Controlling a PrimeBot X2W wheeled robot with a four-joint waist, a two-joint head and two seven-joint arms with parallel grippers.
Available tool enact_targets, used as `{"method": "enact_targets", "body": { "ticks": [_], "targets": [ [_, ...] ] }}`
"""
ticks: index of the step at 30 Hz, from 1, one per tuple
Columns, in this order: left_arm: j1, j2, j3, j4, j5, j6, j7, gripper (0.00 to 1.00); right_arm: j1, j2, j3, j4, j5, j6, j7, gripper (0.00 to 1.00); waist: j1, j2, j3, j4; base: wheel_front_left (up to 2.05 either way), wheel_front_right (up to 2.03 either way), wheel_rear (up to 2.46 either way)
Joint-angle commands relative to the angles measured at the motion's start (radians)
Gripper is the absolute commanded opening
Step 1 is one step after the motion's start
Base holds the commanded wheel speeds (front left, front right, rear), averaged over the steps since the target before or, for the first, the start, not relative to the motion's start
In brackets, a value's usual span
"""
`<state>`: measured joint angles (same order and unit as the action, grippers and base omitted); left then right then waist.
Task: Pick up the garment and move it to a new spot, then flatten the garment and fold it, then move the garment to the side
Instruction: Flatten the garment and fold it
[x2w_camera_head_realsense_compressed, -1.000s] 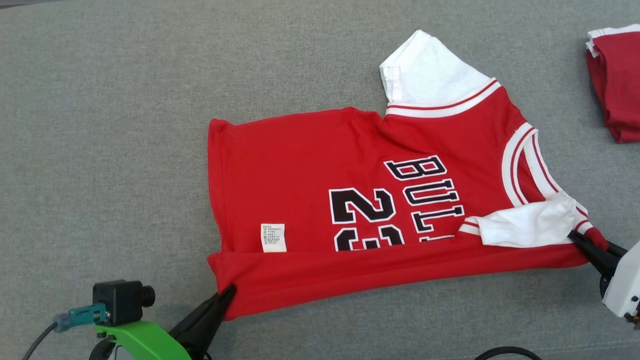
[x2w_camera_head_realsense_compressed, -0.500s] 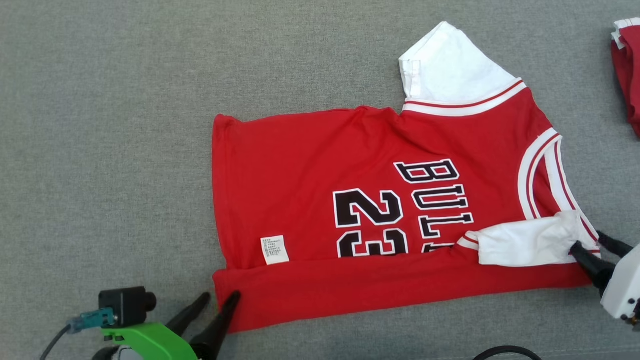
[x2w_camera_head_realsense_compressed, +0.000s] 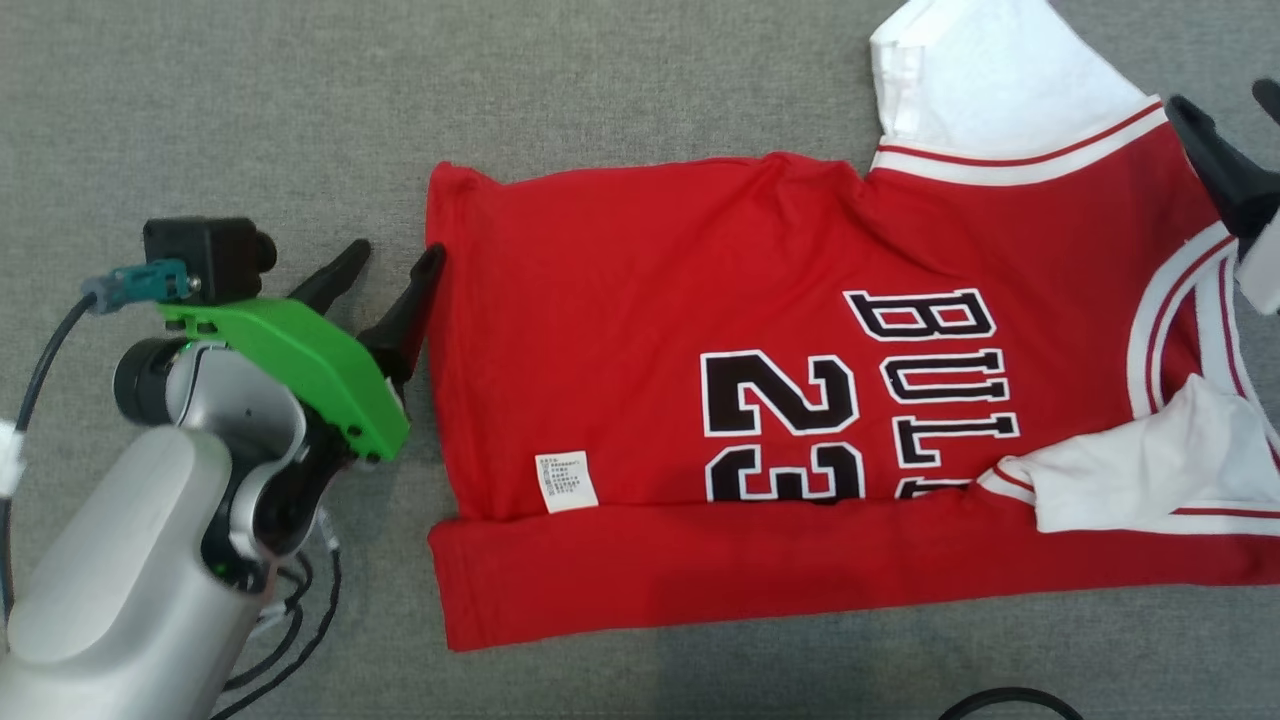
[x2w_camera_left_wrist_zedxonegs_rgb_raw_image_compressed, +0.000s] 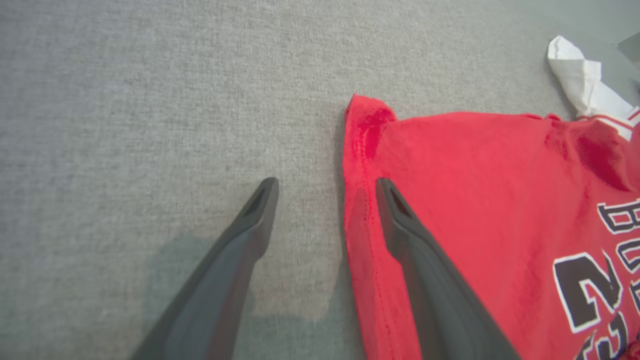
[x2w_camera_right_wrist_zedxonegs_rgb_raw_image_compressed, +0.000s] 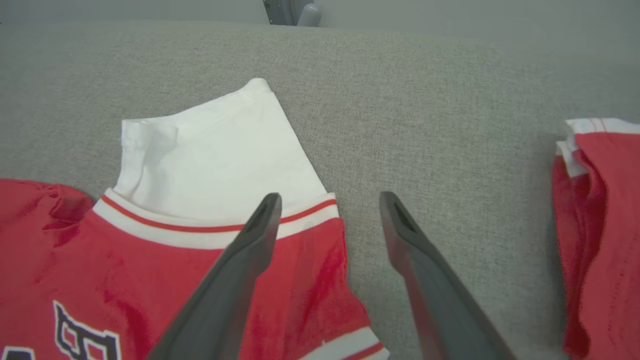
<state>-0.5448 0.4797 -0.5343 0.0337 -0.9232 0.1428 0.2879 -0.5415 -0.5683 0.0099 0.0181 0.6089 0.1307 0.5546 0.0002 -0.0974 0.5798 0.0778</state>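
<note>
Garments: 2, red jersey (x2w_camera_head_realsense_compressed: 640, 350) plus folded red garment (x2w_camera_right_wrist_zedxonegs_rgb_raw_image_compressed: 600, 225) at far right. End effectors: 2, left end effector (x2w_camera_head_realsense_compressed: 395, 252), right end effector (x2w_camera_head_realsense_compressed: 1220, 98). White sleeves: 2, far sleeve (x2w_camera_head_realsense_compressed: 985, 90), near sleeve (x2w_camera_head_realsense_compressed: 1150, 470). Care label (x2w_camera_head_realsense_compressed: 567, 482): 1.

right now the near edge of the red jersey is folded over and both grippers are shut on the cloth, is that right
No, both are open: the left wrist view shows the left gripper spread at the jersey hem, the right wrist view the right gripper spread at its shoulder. The near edge is folded over.
</note>
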Motion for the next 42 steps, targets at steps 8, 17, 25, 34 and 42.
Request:
{"method": "enact_targets", "body": {
  "ticks": [8, 17, 25, 34, 42],
  "targets": [
    [-0.179, -0.121, -0.049, 0.208, 0.024, -0.070, -0.012, 1.00, -0.274, 0.039, 0.155, 0.196, -0.082, 0.000, -0.001, 1.00, -0.0002, -0.0001, 0.132, 0.099, 0.00, 0.00, 0.00],
    [-0.222, -0.199, -0.120, 0.305, -0.022, -0.188, 0.035, 0.00, -0.432, 0.066, 0.261, 0.388, -0.092, 0.000, -0.030, 0.00, -0.0002, -0.0001, 0.148, 0.135, 0.00, 0.00, 0.00],
    [-0.210, -0.202, -0.105, 0.266, -0.088, -0.248, 0.008, 0.00, -0.454, 0.031, 0.266, 0.432, -0.029, -0.001, -0.150, 0.00, -0.0002, -0.0001, 0.117, 0.116, 0.00, 0.00, 0.00],
    [-0.192, -0.141, -0.025, 0.217, -0.043, -0.199, -0.117, 0.00, -0.416, 0.011, 0.240, 0.439, 0.031, -0.001, -0.298, 0.00, -0.0002, -0.0001, 0.046, 0.073, 0.00, 0.00, 0.00],
    [-0.124, -0.094, -0.003, 0.188, -0.042, -0.159, -0.143, 0.00, -0.341, 0.012, 0.221, 0.432, 0.056, -0.001, -0.386, 0.00, -0.0002, -0.0001, -0.027, 0.037, 0.00, 0.00, 0.00]
  ]
}}
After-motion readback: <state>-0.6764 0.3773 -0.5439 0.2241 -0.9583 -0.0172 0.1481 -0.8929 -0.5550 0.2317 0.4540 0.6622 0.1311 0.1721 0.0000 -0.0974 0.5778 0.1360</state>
